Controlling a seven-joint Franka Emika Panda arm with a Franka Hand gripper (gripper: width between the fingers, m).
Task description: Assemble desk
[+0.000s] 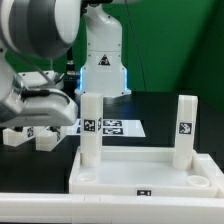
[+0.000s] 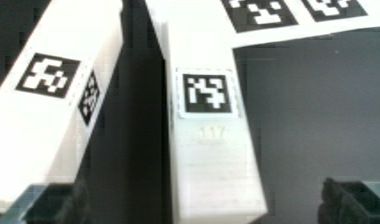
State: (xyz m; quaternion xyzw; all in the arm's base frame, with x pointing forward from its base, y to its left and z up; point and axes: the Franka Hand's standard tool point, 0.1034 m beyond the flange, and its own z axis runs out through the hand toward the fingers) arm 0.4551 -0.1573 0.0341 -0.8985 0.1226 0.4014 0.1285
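Note:
The white tabletop [image 1: 140, 172] lies at the front of the exterior view, rim up, with two white legs standing upright in its far corners, one on that view's left [image 1: 90, 125] and one on its right [image 1: 185, 128]. Two loose white legs lie on the black table at the exterior view's left [image 1: 45, 138]. My gripper [image 1: 40, 115] hangs just above them. In the wrist view my gripper [image 2: 201, 205] is open and straddles one tagged leg [image 2: 213, 130]. There is a gap to each of the dark fingertips [image 2: 356, 200]. A second tagged leg [image 2: 62, 90] lies beside it.
The marker board [image 1: 112, 126] lies flat behind the tabletop, and its tags show in the wrist view [image 2: 285, 12]. The robot base [image 1: 103, 60] stands at the back. One of the two loose legs lies at the exterior view's far left.

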